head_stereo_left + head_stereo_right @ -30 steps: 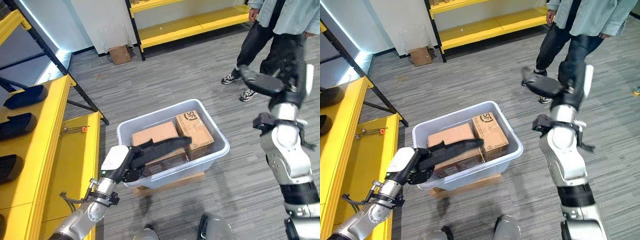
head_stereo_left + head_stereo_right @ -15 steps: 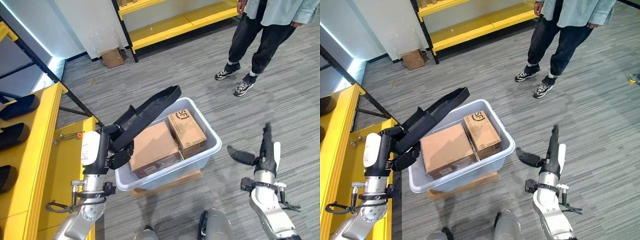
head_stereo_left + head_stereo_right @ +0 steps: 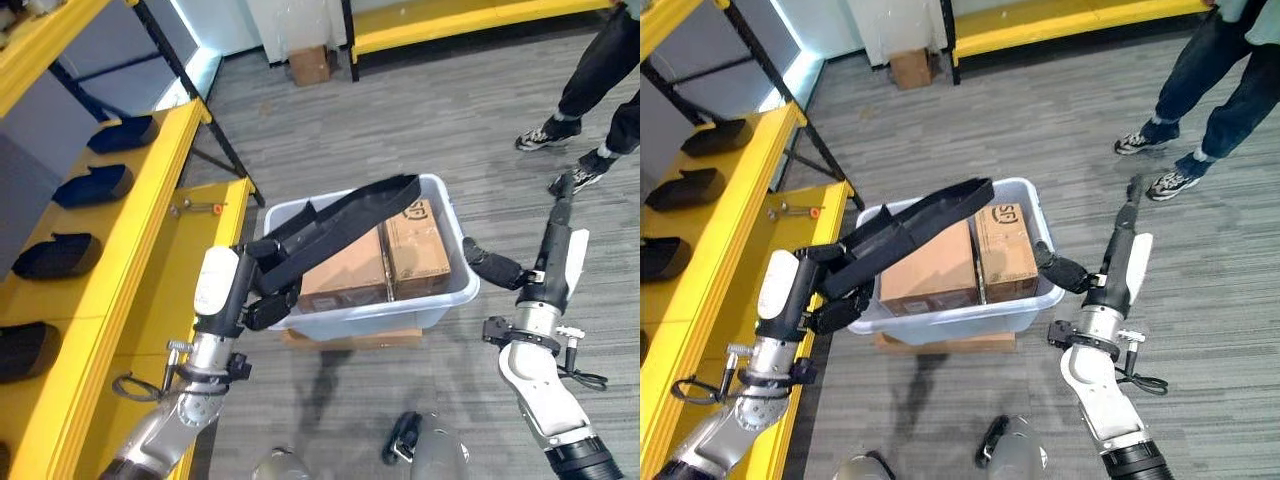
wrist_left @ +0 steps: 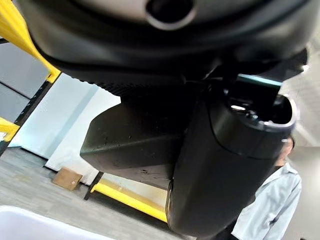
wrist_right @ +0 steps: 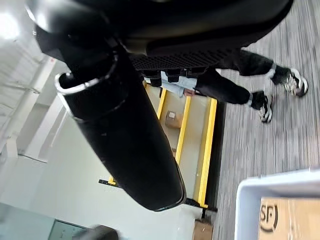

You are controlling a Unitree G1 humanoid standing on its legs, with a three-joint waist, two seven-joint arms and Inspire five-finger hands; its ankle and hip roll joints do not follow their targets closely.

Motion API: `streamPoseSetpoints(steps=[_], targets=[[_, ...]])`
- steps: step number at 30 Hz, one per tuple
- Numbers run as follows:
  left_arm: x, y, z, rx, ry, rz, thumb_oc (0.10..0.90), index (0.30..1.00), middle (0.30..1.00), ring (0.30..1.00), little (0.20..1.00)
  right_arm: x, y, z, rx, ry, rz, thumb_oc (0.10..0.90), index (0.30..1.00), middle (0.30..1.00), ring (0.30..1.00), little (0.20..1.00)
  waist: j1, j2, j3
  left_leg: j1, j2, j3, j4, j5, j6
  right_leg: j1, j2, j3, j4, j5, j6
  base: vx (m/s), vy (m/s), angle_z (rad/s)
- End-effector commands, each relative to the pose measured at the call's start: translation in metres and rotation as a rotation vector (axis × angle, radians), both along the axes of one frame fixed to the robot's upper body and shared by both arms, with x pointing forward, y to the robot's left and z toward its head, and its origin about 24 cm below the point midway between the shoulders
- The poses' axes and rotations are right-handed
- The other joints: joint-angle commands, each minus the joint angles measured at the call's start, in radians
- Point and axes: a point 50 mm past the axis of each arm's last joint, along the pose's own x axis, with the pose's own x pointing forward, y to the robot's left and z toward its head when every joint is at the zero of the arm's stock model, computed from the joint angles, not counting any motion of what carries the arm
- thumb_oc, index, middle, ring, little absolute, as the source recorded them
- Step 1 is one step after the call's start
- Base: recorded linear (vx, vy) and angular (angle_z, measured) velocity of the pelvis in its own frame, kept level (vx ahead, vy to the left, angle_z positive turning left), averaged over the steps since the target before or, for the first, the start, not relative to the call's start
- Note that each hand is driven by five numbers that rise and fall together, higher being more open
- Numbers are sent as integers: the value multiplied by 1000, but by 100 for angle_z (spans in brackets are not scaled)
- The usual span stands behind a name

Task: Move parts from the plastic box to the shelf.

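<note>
The left hand (image 3: 262, 290) is raised beside the left wall of the plastic box (image 3: 370, 318), its arm coming up from the lower left. Its fingers are curled round one end of a long black strap-like part (image 3: 345, 222), which slants up and across the box to end above the far right corner. The lower end of the part sits at the box's near left rim, by the hand.

The right hand (image 3: 548, 250) stands almost upright at the box's right side, fingers straight and pointing up toward the floor beyond, holding nothing. Its thumb (image 3: 490, 264) sticks out sideways toward the box and reaches the right wall near the rim (whether it touches I cannot tell).

Inside the box lie two cardboard boxes (image 3: 385, 262) side by side, the larger plain one to the left and a printed one to the right; they fill most of the floor of the box. The box rests on a low wooden pallet (image 3: 350, 339) on the grey floor.

The yellow shelf (image 3: 130, 260) runs along the left, just beside the box, with dark parts (image 3: 92, 184) lying in a row on its middle level. A person (image 3: 610, 70) stands well apart at the far right, with open floor between.
</note>
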Motion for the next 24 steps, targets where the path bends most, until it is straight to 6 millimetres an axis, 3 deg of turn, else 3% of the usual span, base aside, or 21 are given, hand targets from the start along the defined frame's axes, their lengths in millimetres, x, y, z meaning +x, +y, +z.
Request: streamPoseSetpoints(steps=[1, 4, 7, 8, 10, 16, 18, 19, 20, 21, 24], targets=[[-7, -9, 75, -88, -376, -137, 400, 300, 300, 300, 300, -11, 17, 42, -7, -264, 78, 900, 1000, 1000, 1000, 1000, -43, -2, -135, 15, -59, 10, -14, -172, 43, 136, 23, 33, -145, 28, 169, -134, 290, 29], [-8, -16, 77, -73, -385, -166, 400, 300, 300, 300, 300, -12, 17, 38, -10, -245, 75, 900, 1000, 1000, 1000, 1000, -51, 6, -150, 40, -81, 38, -109, -185, 60, 129, 8, 17, -148, 52, 189, -90, 306, 31], [-9, -22, 81, -60, -384, -193, 400, 300, 300, 300, 300, -12, 20, 35, -47, -217, 101, 900, 1000, 1000, 1000, 1000, -51, 7, -160, 49, -127, 40, -205, -233, 96, 120, -19, 17, -154, 91, 220, -102, 307, 50], [-11, -22, 83, -61, -383, -212, 400, 300, 300, 300, 300, -14, 28, 38, -161, -257, 128, 900, 1000, 1000, 1000, 1000, -43, 9, -163, 39, -161, 25, -252, -259, 115, 118, -33, 25, -163, 115, 243, -134, 382, 38], [-12, -23, 80, -53, -366, -224, 400, 300, 300, 300, 300, -17, 36, 41, -232, -271, 162, 900, 1000, 1000, 1000, 1000, -32, 9, -163, 30, -180, 15, -276, -263, 122, 121, -42, 29, -176, 132, 258, -119, 330, 31], [-23, -29, 74, 4, -363, -265, 400, 300, 300, 300, 300, -12, 49, 28, -119, -86, 403, 900, 1000, 1000, 1000, 1000, 10, 3, -144, 18, -245, -13, -343, -255, 151, 125, -91, 5, -246, 245, 313, -168, 228, 29], [-24, -28, 74, 10, -366, -266, 400, 300, 300, 300, 300, -13, 53, 26, -105, -81, 432, 900, 1000, 1000, 1000, 1000, 11, 1, -141, 10, -259, -34, -348, -252, 157, 126, -65, 33, -249, 230, 313, -188, 89, 32], [-24, -28, 75, 19, -374, -285, 400, 300, 300, 300, 300, -16, 55, 25, -107, -88, 429, 900, 1000, 1000, 1000, 1000, 2, -5, -141, -12, -274, -85, -340, -254, 167, 118, -6, 119, -231, 182, 304, -161, 25, 82], [-23, -28, 75, 22, -376, -285, 400, 300, 300, 300, 300, -17, 56, 25, -108, -93, 433, 900, 1000, 1000, 1000, 1000, -1, -7, -142, -20, -276, -97, -335, -257, 168, 114, 4, 136, -220, 165, 300, -160, 8, 136], [-23, -27, 76, 39, -385, -281, 400, 300, 300, 300, 300, -20, 57, 25, -115, -103, 447, 900, 1000, 1000, 1000, 1000, 0, -12, -146, -35, -279, -127, -339, -246, 167, 127, 60, 176, -208, 115, 287, -99, -15, 130], [-25, -20, 74, 80, -398, -241, 400, 300, 300, 300, 300, -22, 53, 26, -102, -107, 484, 900, 1000, 1000, 1000, 1000, 10, -34, -154, -42, -289, -170, -369, -224, 156, 160, 143, 201, -205, 70, 271, -124, -78, 69]])
